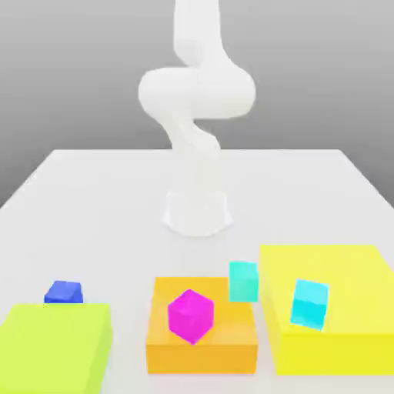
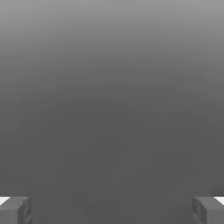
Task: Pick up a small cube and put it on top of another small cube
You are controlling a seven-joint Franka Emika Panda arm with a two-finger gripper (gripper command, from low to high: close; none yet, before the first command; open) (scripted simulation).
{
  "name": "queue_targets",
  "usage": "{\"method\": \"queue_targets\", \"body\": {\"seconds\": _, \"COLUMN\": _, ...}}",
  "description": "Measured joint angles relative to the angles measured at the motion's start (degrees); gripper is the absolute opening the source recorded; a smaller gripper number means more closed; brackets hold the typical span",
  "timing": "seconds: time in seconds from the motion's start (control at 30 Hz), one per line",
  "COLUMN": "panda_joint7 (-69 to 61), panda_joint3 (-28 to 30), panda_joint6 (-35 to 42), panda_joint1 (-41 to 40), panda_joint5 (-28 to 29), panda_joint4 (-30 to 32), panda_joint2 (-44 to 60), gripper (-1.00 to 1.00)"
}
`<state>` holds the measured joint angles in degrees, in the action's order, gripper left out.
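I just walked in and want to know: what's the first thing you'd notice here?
The tall white robot arm stands in the middle of the white table. In front of it sit bright blocks: a magenta cube on an orange block, and a big yellow block at the exterior view's right with a cyan cube on it. A small blue cube sits behind the lime block at the left.
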<state>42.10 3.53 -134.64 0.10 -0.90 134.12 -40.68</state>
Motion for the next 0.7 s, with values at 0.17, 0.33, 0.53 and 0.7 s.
{"method": "queue_targets", "body": {"seconds": 0.17, "panda_joint7": -7.77, "panda_joint3": 7.68, "panda_joint6": -6.0, "panda_joint1": 0.44, "panda_joint5": -1.84, "panda_joint4": 4.85, "panda_joint2": 10.7, "gripper": 0.0}}
{"method": "queue_targets", "body": {"seconds": 0.33, "panda_joint7": -15.78, "panda_joint3": 14.51, "panda_joint6": -11.76, "panda_joint1": 0.14, "panda_joint5": -4.34, "panda_joint4": 9.53, "panda_joint2": 21.08, "gripper": 0.0}}
{"method": "queue_targets", "body": {"seconds": 0.53, "panda_joint7": -25.82, "panda_joint3": 21.07, "panda_joint6": -18.61, "panda_joint1": -1.68, "panda_joint5": -7.95, "panda_joint4": 15.12, "panda_joint2": 33.67, "gripper": 0.0}}
{"method": "queue_targets", "body": {"seconds": 0.7, "panda_joint7": -33.06, "panda_joint3": 24.14, "panda_joint6": -24.4, "panda_joint1": -6.68, "panda_joint5": -9.4, "panda_joint4": 19.82, "panda_joint2": 43.87, "gripper": 0.0}}
